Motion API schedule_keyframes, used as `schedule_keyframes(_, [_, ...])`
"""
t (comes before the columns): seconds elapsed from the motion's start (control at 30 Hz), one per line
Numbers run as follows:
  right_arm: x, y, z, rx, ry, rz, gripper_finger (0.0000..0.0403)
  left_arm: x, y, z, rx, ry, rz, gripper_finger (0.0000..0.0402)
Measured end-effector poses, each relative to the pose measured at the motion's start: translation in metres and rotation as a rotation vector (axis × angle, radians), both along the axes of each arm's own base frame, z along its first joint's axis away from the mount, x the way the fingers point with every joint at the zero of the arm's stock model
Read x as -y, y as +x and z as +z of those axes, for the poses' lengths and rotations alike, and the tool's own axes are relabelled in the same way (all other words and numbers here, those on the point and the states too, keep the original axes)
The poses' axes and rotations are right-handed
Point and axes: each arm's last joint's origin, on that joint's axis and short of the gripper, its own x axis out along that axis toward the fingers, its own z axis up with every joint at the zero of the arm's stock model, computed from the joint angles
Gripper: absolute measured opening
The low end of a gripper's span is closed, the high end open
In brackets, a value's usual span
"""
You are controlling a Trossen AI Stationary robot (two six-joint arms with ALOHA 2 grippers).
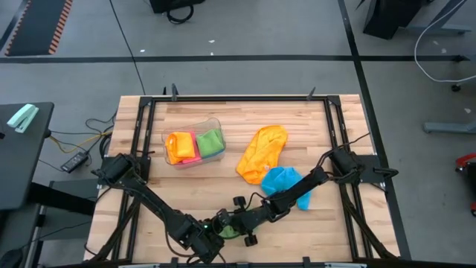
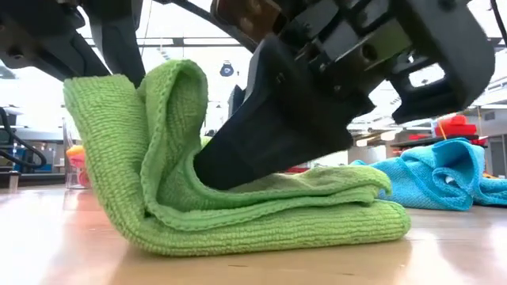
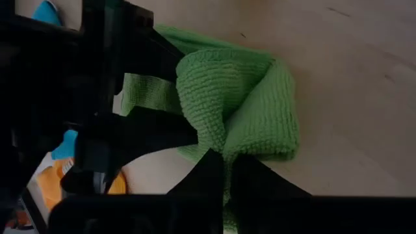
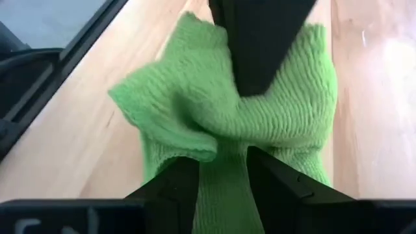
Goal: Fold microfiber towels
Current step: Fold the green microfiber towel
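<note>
Low view: green ribbed microfiber towel [image 2: 261, 210] on the wooden tabletop [image 2: 71, 253], lower layers flat, one end raised in a loop.
Left hand [image 3: 224, 170]: closed, fingers pinching a bunched edge of the green towel, near the front edge of the tabletop.
Right hand [image 4: 221, 166]: part-way closed with towel cloth between its fingers, meeting the left one over the same towel.
Other towels: sky-blue crumpled towel [image 1: 286, 181] and orange crumpled towel [image 1: 262, 152] just beside each other, unfolded; orange folded towel [image 1: 181, 145] and green folded towel [image 1: 210, 141] inside the clear plastic tub [image 1: 217, 123], pink showing beneath.
Risk, slip: likely loss of the thin pinched edge, with the raised loop flopping back open.
Risk, skew: uneven pull between both hands, likely twisting the layers out of line.
Risk, drag: whole towel sliding on smooth wood, toward the front edge.
Risk, clash: hands very close, probable contact on any inward move.
</note>
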Motion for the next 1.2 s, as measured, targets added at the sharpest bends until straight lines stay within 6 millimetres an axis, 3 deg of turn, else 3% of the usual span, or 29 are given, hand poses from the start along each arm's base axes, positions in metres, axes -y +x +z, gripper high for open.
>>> schedule_keyframes(0.27, [0.001,-0.004,0.002,-0.045,-0.022,-0.006,0.0138,0.0,0.0,0.0,-0.007,0.0,-0.002,0.0035])
schedule_keyframes(0.57, [0.006,-0.014,0.036,-0.071,-0.044,-0.013,0.0138,0.0,-0.001,-0.002,-0.022,-0.008,-0.011,0.0018])
schedule_keyframes(0.93, [0.013,-0.039,0.043,-0.268,-0.142,-0.068,0.0138,0.0,-0.001,-0.002,-0.028,-0.003,-0.009,0.0028])
schedule_keyframes(1.2, [0.005,-0.065,0.054,-0.306,-0.224,-0.085,0.0138,0.0,-0.002,-0.002,-0.038,-0.01,-0.017,0.0025])
